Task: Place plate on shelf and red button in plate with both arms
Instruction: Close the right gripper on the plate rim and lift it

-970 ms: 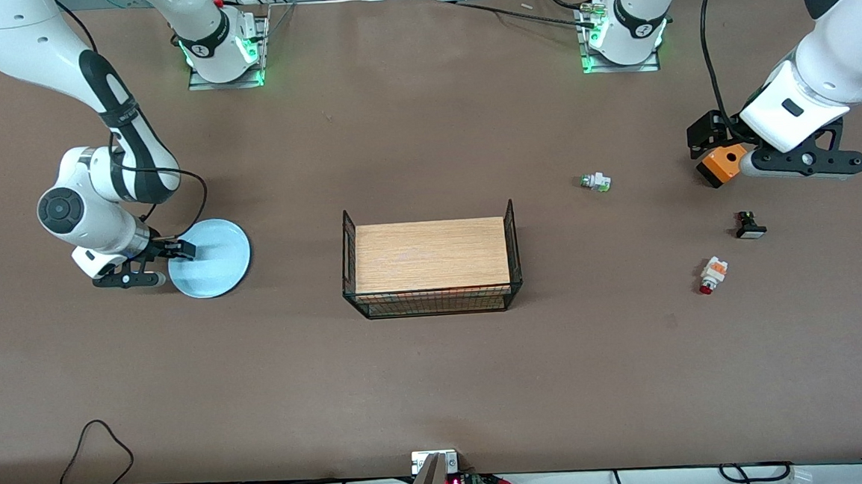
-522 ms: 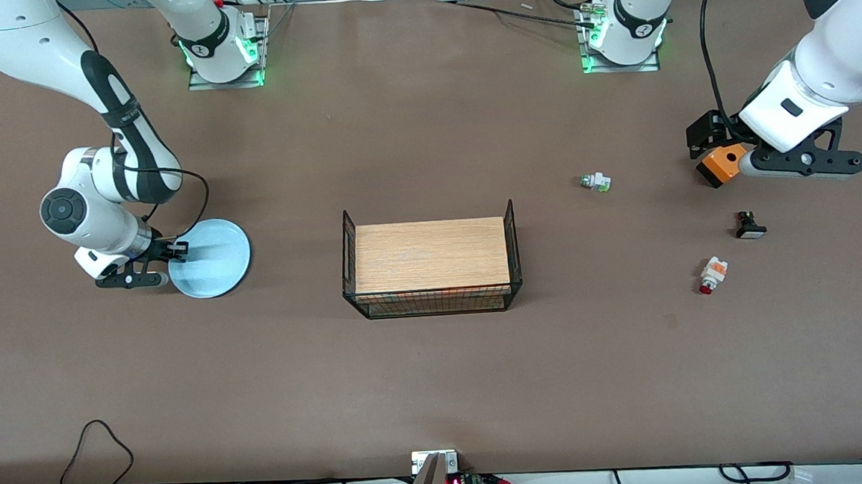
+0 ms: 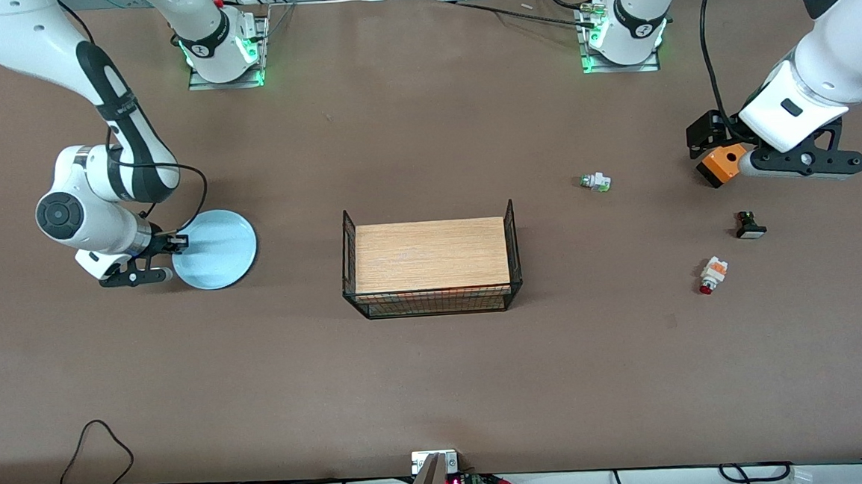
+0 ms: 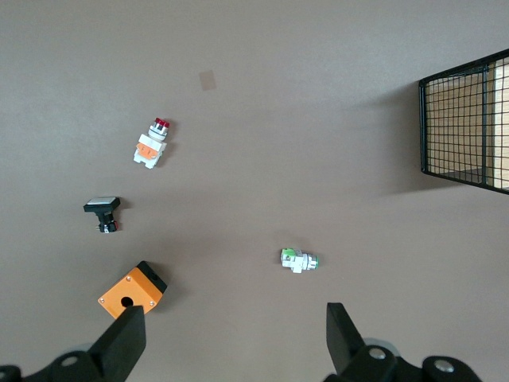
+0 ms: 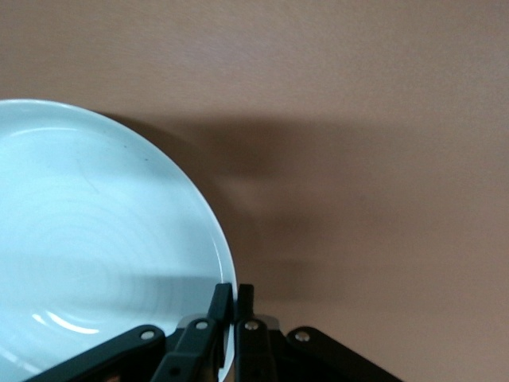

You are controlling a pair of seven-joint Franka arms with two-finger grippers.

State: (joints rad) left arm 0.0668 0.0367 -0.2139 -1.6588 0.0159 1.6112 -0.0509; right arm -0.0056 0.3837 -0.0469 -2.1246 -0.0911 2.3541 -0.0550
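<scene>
The pale light-blue plate (image 3: 218,249) is at the right arm's end of the table. My right gripper (image 3: 179,246) is shut on its rim at the edge away from the basket. The right wrist view shows both fingers pinching the rim (image 5: 235,298) of the plate (image 5: 95,239). The red button (image 3: 711,275) lies on its side at the left arm's end of the table and also shows in the left wrist view (image 4: 151,143). My left gripper (image 3: 800,167) hangs open and empty above the table beside the orange box, its fingers (image 4: 127,342) wide apart.
A wire basket with a wooden top (image 3: 431,264) stands mid-table. An orange box (image 3: 722,164), a black button with a white cap (image 3: 749,225) and a white button with a green tip (image 3: 596,182) lie near the red button.
My right gripper drew back to the plate's rim and closed on it. The plate has shifted slightly toward the basket and away from the front camera. The left arm has not moved.
</scene>
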